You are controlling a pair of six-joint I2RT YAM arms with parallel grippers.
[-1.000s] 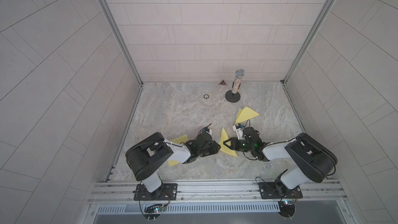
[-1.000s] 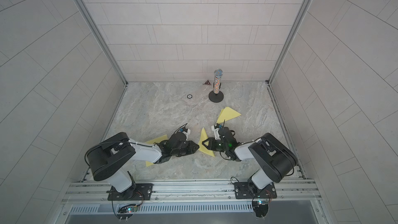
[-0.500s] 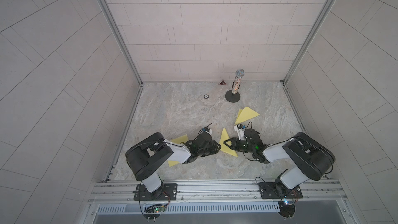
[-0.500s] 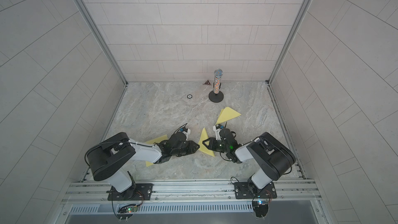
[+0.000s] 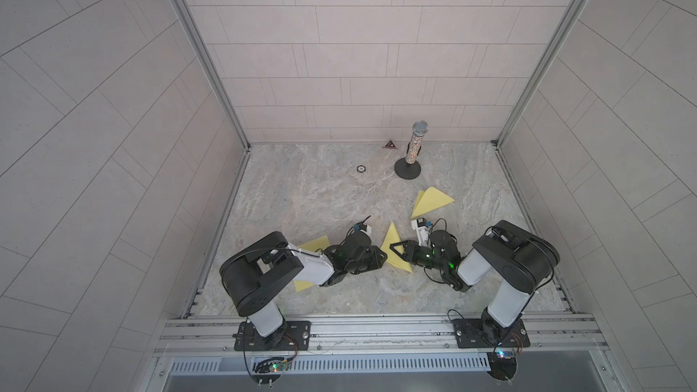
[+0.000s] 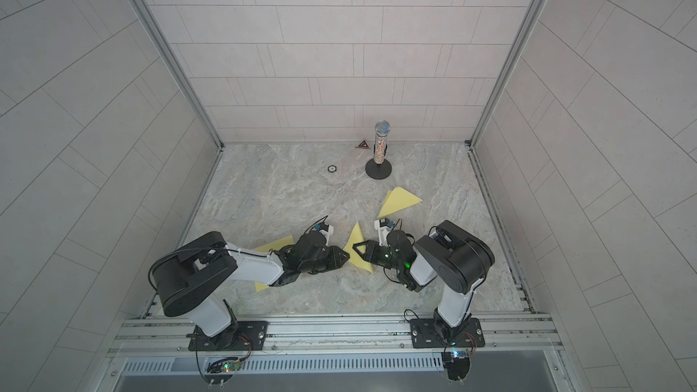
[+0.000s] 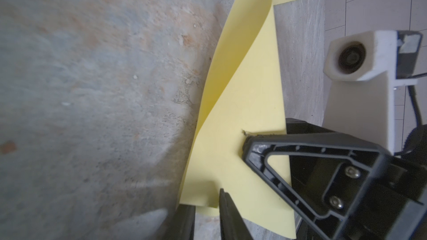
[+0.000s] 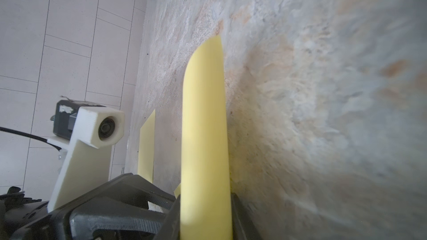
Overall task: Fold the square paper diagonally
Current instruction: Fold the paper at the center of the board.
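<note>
The square paper (image 5: 392, 237) is yellow and lies near the table's front middle in both top views (image 6: 356, 237), partly doubled over in a soft curve. My right gripper (image 5: 394, 248) comes at it from the right. It is open around the paper's rounded fold (image 8: 203, 123), which fills the gap between its jaws (image 8: 205, 204). My left gripper (image 5: 383, 257) faces it from the left. In the left wrist view a lower corner of the paper (image 7: 242, 102) sits between the left gripper's (image 7: 205, 202) slightly parted fingers, with a gap showing. The right gripper's finger (image 7: 300, 169) lies on the sheet.
A folded yellow triangle (image 5: 432, 201) lies behind the right arm. Another yellow sheet (image 5: 313, 245) is partly under the left arm. At the back stand a glittery microphone on a round base (image 5: 413, 152), a small ring (image 5: 361, 168) and a small triangle marker (image 5: 389, 144).
</note>
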